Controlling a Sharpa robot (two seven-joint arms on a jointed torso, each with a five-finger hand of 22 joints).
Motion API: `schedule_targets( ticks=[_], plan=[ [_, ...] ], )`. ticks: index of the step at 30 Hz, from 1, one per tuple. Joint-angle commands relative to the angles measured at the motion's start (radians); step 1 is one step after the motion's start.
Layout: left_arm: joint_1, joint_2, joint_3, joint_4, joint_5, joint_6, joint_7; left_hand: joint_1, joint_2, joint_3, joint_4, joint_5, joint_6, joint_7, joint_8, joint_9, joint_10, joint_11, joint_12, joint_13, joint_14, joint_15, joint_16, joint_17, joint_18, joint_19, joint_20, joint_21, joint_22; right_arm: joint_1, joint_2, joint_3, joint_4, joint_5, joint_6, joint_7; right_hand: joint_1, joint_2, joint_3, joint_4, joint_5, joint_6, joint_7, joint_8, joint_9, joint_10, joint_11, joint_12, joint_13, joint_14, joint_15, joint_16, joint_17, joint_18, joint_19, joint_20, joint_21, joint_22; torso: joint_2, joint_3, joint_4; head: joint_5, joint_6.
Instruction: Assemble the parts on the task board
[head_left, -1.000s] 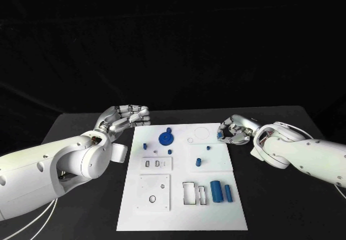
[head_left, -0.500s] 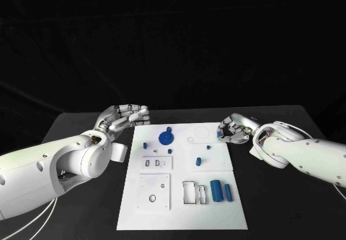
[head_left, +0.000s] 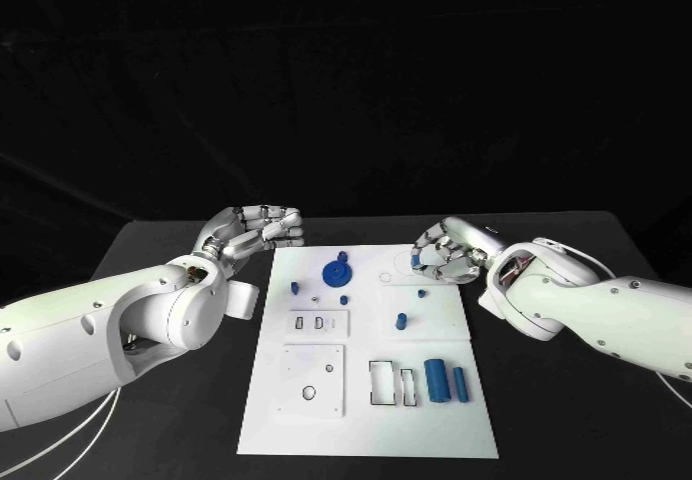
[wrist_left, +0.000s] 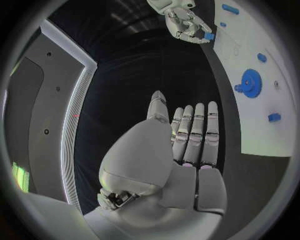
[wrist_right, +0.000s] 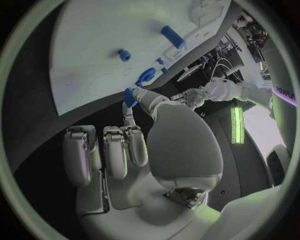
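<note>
R hand (head_left: 440, 258) pinches a small blue part (head_left: 415, 261) over the far right edge of the task board (head_left: 433, 420); L hand (head_left: 257, 229) holds nothing, fingers loosely apart, just off the board's far left corner. To seat it well: line part up w/ its socket, lower slow, don't nudge blue gear (head_left: 335, 272). Board matte white w/ cut recesses; parts smooth blue plastic, two cylinders (head_left: 447, 383) near front.

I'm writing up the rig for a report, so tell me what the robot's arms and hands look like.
Both arms have smooth, glossy white, rounded shells. The left arm trails thin white cables near its lower end; the right arm shows red wiring in a gap near the wrist. The left hand and right hand are silver metal, with segmented fingers.
</note>
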Motion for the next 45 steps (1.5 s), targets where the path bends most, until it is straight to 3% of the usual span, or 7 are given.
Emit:
schedule_targets(
  ticks=[1,4,7,12,15,30,45],
  plan=[
    [0.001,0.004,0.001,0.0,0.001,0.017,0.008,-0.001,0.01,0.0,-0.007,-0.003,-0.009,0.019,-0.006,0.002,-0.009,0.002,-0.004,-0.001,-0.009,0.001,-0.004,0.002,0.016,0.001,0.005,-0.004,-0.002,0.002,0.026,-0.001,0.034,-0.043,-0.017,-0.109,-0.007,0.006,0.006,-0.001,0.006,0.014,-0.017,0.009,0.018,0.028,-0.008,-0.003,0.156,0.104,-0.007,0.004,0.263,-0.011,0.056,-0.008,0.0,0.221,-0.001,-0.0017,0.0006,0.009,0.0],
    [0.001,0.006,0.001,-0.001,0.001,0.017,0.008,-0.001,0.01,0.0,-0.007,-0.003,-0.009,0.019,-0.006,0.002,-0.009,0.002,-0.004,-0.001,-0.009,0.001,-0.004,0.002,0.016,0.001,0.005,-0.004,-0.002,0.001,0.062,-0.002,0.06,-0.067,-0.015,-0.145,-0.008,0.007,0.007,-0.001,0.008,0.014,-0.017,0.009,0.018,0.027,-0.008,-0.005,0.155,0.104,-0.008,0.004,0.263,-0.011,0.055,-0.008,0.0,0.221,-0.002,-0.0042,0.0023,0.015,-0.005],
    [0.001,0.008,0.001,-0.003,0.002,0.017,0.006,-0.001,0.01,0.0,-0.007,-0.003,-0.009,0.019,-0.006,0.002,-0.009,0.002,-0.004,-0.001,-0.009,0.001,-0.004,0.002,0.016,0.001,0.005,-0.004,-0.002,-0.004,0.1,-0.003,0.076,-0.1,-0.014,-0.174,-0.01,0.008,0.008,0.0,0.009,0.013,-0.016,0.008,0.019,0.027,-0.008,-0.005,0.154,0.104,-0.008,0.004,0.263,-0.011,0.056,-0.009,0.0,0.221,-0.002,-0.004,0.0012,0.023,-0.007],
    [0.001,0.013,0.001,-0.006,0.002,0.017,0.004,-0.002,0.011,-0.002,-0.007,-0.003,-0.009,0.019,-0.006,0.003,-0.009,0.001,-0.004,0.0,-0.009,0.001,-0.004,0.003,0.016,0.001,0.005,-0.005,-0.002,-0.027,0.166,-0.008,0.078,-0.157,-0.012,-0.208,-0.013,0.009,0.008,0.0,0.011,0.013,-0.017,0.009,0.019,0.027,-0.009,-0.005,0.155,0.104,-0.008,0.004,0.263,-0.012,0.057,-0.009,0.002,0.222,-0.004,-0.0093,0.0033,0.033,-0.014],
    [0.001,0.015,0.001,-0.008,0.002,0.017,0.003,-0.002,0.011,-0.002,-0.007,-0.003,-0.009,0.019,-0.006,0.003,-0.009,0.001,-0.004,0.0,-0.009,0.001,-0.004,0.003,0.016,0.001,0.005,-0.005,-0.002,-0.042,0.197,-0.01,0.073,-0.177,-0.01,-0.216,-0.014,0.009,0.009,0.0,0.013,0.013,-0.017,0.009,0.02,0.028,-0.009,-0.004,0.155,0.104,-0.008,0.004,0.263,-0.012,0.057,-0.009,0.002,0.222,-0.004,-0.0104,0.0058,0.038,-0.02],
    [0.001,0.023,0.0,-0.013,0.002,0.015,0.0,-0.002,0.011,-0.002,-0.007,-0.003,-0.009,0.019,-0.006,0.003,-0.009,0.001,-0.004,0.0,-0.009,0.001,-0.004,0.003,0.016,0.001,0.005,-0.005,-0.002,-0.108,0.302,-0.019,0.025,-0.253,0.006,-0.239,-0.022,0.005,0.009,0.0,0.02,0.01,-0.017,0.008,0.021,0.028,-0.009,-0.005,0.155,0.104,-0.009,0.004,0.263,-0.012,0.058,-0.01,0.003,0.223,-0.003,-0.008,0.0024,0.063,-0.044],
    [0.001,0.023,0.0,-0.012,0.002,0.017,-0.002,-0.003,0.012,-0.004,-0.007,-0.004,-0.009,0.019,-0.006,0.004,-0.009,0.001,-0.003,0.0,-0.009,0.001,-0.005,0.003,0.016,0.001,0.005,-0.005,-0.002,-0.126,0.329,-0.02,0.005,-0.288,0.029,-0.247,-0.031,-0.002,0.008,-0.001,0.024,0.008,-0.016,0.008,0.022,0.027,-0.009,-0.006,0.154,0.104,-0.009,0.004,0.263,-0.012,0.058,-0.011,0.002,0.223,-0.004,-0.009,0.004,0.072,-0.055]
  ],
)
